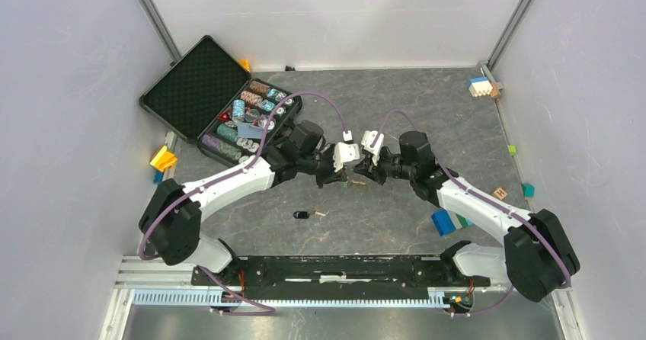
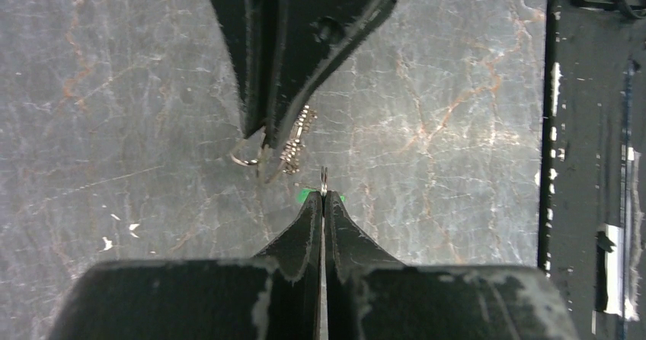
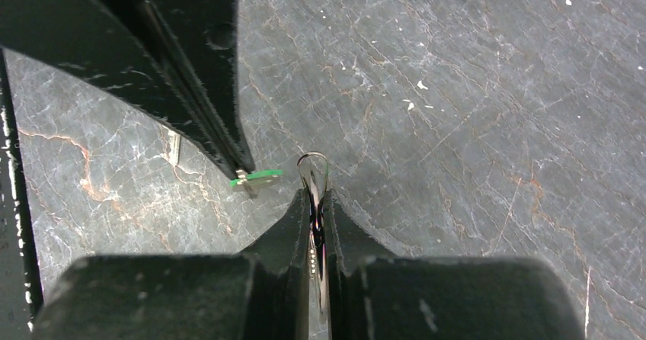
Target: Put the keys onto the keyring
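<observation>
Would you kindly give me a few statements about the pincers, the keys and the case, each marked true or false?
1. The left pincer is shut on the green-headed key. True.
2. The right pincer is open and empty. False: it is shut on the keyring.
3. The black-headed key lies on the table, held by neither pincer. True.
4. The black case is closed. False: its lid is folded back and the rows of chips inside show.
</observation>
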`<state>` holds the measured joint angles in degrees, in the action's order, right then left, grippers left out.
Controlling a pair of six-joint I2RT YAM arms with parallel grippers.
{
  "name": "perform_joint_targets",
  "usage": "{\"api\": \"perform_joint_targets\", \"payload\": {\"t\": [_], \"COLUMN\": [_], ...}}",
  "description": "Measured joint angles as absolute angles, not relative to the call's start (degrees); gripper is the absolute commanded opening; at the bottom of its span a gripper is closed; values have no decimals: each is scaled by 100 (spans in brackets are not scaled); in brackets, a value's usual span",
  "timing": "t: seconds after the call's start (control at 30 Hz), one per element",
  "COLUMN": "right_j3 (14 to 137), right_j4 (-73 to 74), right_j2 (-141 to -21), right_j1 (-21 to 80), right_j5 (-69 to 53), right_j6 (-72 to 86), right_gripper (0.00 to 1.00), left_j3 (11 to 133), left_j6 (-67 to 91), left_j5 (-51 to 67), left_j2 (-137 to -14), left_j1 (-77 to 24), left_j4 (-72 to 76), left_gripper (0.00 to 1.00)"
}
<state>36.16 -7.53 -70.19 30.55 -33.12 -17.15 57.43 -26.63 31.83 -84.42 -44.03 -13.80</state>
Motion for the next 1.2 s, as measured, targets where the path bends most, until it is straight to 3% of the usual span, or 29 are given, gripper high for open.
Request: {"api": "perform_joint_targets", "payload": {"t": [1.2], "right_j3": [3616], "right_j4": [-895], "right_j2": [-7207], "right_j1": [3039], "right_j5": [-3597], "right_j6": [-1616], "right_gripper": [0], "left_j3": [5430], "left_j6": [-4034], "left_j5": [541], "left_j2": [-7937], "left_j1": [-5566], "left_j4": [-996], "left_gripper": [2]}}
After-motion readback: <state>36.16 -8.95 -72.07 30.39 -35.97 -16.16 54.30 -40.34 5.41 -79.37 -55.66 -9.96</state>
